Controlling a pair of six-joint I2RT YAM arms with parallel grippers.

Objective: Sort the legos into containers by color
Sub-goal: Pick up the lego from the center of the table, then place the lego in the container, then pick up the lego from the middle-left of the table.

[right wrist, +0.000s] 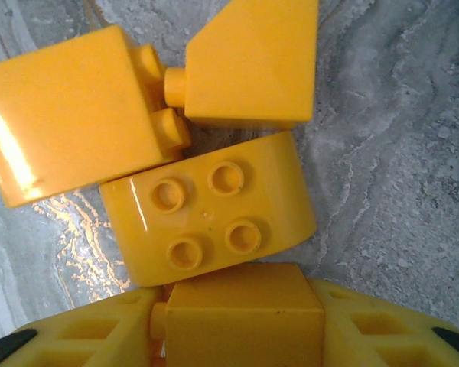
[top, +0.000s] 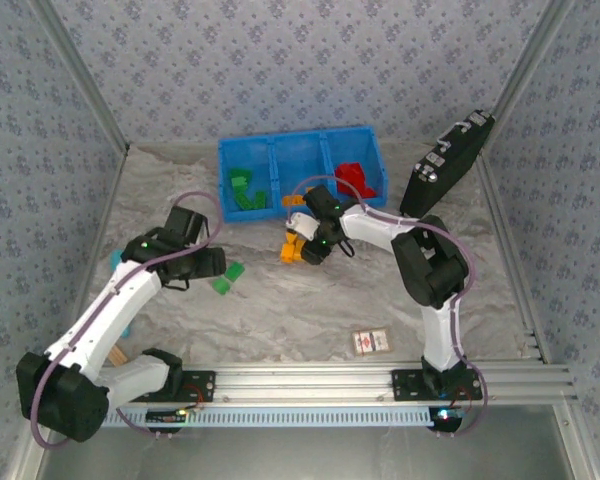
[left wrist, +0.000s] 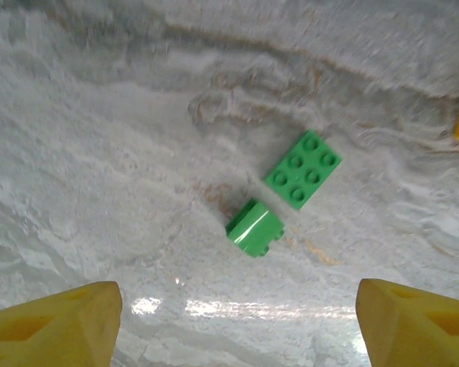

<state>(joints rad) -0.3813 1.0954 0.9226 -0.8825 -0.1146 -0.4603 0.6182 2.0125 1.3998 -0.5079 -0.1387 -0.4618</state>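
Two green legos [left wrist: 254,228] side by side, flat green brick [left wrist: 303,170] with long axis 1-to-7 o'clock, left gripper [left wrist: 237,329] fingers apart, four orange bricks [right wrist: 210,218] at 6 o'clock of blue tray [top: 300,137], right gripper [right wrist: 245,348] closing on nearest orange brick [right wrist: 245,306].

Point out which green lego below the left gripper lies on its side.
The smaller green lego, nearer the left gripper: smooth face up. The six-stud green lego lies flat, studs up.
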